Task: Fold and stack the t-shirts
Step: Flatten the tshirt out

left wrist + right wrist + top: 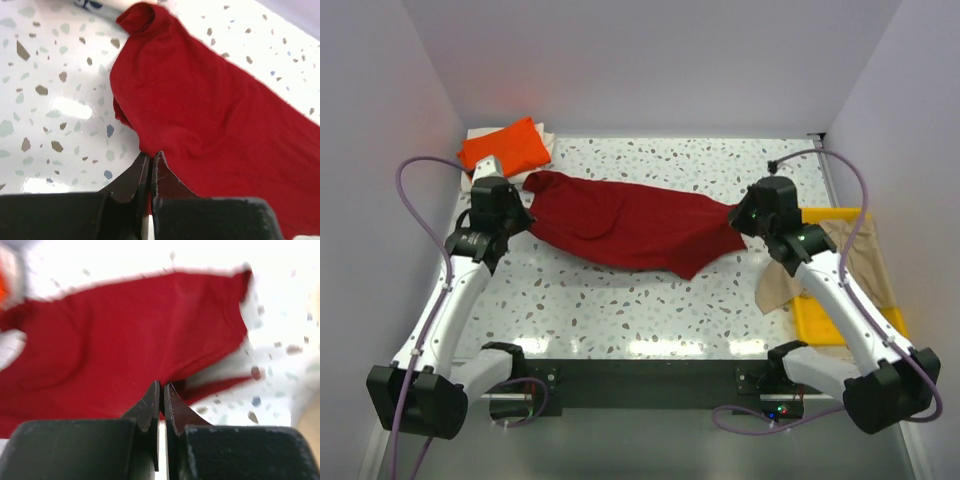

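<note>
Speckled bench [650, 300], white walls. Mid-bench: dark red t-shirt [620, 225], long axis left-right. Pinched at left end by left claw [150, 159], at right end by right claw [162, 387], both clamped tight on cloth.

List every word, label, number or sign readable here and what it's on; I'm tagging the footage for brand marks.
None can be read.
The dark red t-shirt, orange t-shirt, beige t-shirt and yellow tray show no print.
Dark blue marks at the top edge of the left wrist view are cut off and too blurred to read.
</note>
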{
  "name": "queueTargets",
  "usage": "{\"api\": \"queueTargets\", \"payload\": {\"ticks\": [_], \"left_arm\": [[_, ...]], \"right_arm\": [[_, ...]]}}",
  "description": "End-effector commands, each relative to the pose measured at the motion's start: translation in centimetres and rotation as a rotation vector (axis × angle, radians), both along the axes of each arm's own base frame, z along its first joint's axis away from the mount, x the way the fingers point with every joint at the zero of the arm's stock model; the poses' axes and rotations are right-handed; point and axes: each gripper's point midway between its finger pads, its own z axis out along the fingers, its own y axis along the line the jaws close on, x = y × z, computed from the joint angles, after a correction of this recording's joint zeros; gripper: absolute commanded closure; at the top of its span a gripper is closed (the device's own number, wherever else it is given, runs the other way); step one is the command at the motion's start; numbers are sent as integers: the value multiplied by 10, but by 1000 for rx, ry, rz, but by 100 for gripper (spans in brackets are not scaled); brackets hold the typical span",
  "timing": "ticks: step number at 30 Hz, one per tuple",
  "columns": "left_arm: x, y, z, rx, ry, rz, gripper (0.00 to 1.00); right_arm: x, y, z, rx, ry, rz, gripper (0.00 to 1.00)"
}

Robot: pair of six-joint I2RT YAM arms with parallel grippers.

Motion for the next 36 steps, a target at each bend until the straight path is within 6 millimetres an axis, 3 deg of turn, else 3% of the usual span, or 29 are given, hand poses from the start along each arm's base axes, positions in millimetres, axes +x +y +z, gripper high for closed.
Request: {"api": "queueTargets", "payload": {"ticks": [1,2,3,5,6,8,9,11,14,19,21,26,28,30,31,32,33,36], "left_arm": [[8,5,72,-1,-194,10,100],[6,6,83,-4,-216,16,100],[5,7,95,-5,-241,21,100],[2,8,129,-14,-310,29,100],[-1,11,152,-21,-361,44,100],[-9,12,176,-30,-413,48,100],[-13,12,197,-38,-461,51,100],[-22,13,219,-48,-513,54,100],[-37,19,268,-60,-625,79,100],[-47,24,317,-72,-725,104,100],[-50,25,334,-83,-765,109,100],[-20,22,338,-88,-778,111,100],[4,21,325,-80,-745,120,100],[24,20,322,-75,-758,126,100],[42,19,312,-68,-741,127,100],[52,18,317,-67,-773,129,100],[73,18,304,-59,-749,139,100],[102,21,318,-47,-802,154,100]], "right_arm": [[-1,-17,79,-18,-151,-45,100],[-3,-19,89,-24,-162,-45,100],[-1,-20,116,-12,-213,-55,100],[-5,-24,141,-5,-255,-63,100],[-6,-25,166,13,-309,-69,100],[-12,-29,191,20,-354,-74,100],[-16,-32,217,31,-406,-85,100],[-23,-39,237,20,-438,-99,100],[-39,-54,292,30,-548,-144,100],[-57,-62,348,82,-682,-167,100],[-56,-60,364,97,-714,-157,100],[-34,-56,375,89,-759,-171,100],[-16,-52,376,89,-778,-184,100],[10,-49,363,66,-758,-212,100],[20,-48,368,76,-791,-229,100],[31,-46,365,65,-793,-238,100],[55,-42,358,55,-787,-256,100],[88,-34,364,64,-809,-255,100]]}}
